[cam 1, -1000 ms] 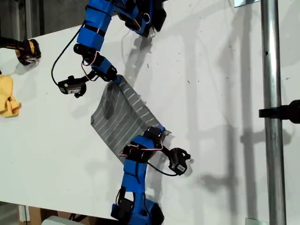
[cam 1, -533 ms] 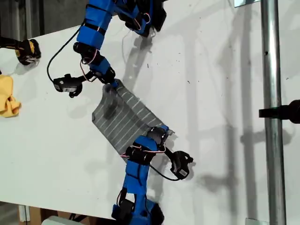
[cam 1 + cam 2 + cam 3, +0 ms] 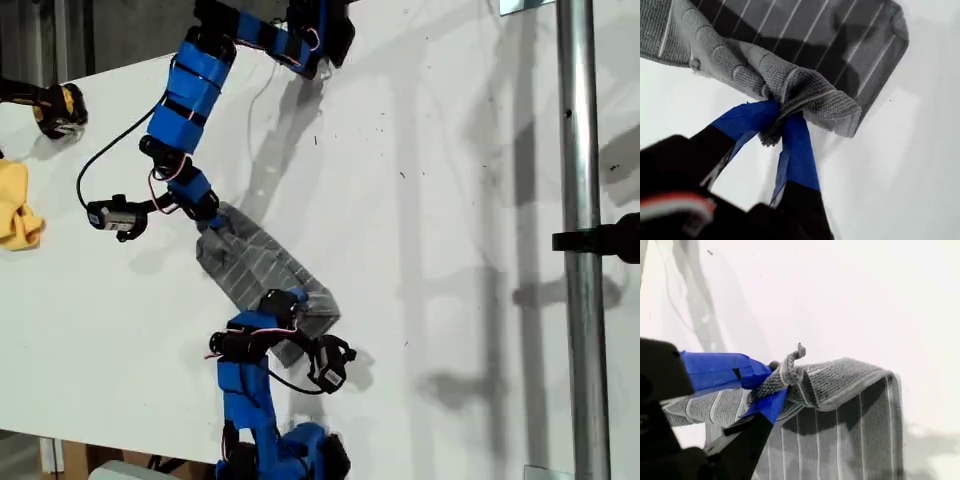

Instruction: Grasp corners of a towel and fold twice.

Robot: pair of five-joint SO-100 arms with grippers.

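The grey white-striped towel (image 3: 250, 265) lies rumpled on the white table (image 3: 450, 200), partly doubled over itself. My first gripper (image 3: 283, 303), on the arm nearer the exterior view's bottom, is shut on one corner (image 3: 771, 137) and holds it lifted over the towel (image 3: 810, 40); its taped fingers (image 3: 797, 150) pinch the bunched cloth at the gripper (image 3: 782, 114). My second gripper (image 3: 208, 218), on the arm coming from the exterior view's top, is shut on another corner (image 3: 799, 349). There the towel (image 3: 840, 440) hangs down from the gripper (image 3: 775, 382).
A yellow cloth (image 3: 15, 215) lies at the exterior view's left edge, with a black-and-yellow object (image 3: 60, 110) above it. A metal pole (image 3: 575, 240) with a black clamp (image 3: 605, 238) stands on the exterior view's right. The table's near edge runs along the bottom left.
Both grippers have carried their corners toward the exterior view's left. The towel, spread flat before, now folds and bunches over itself.
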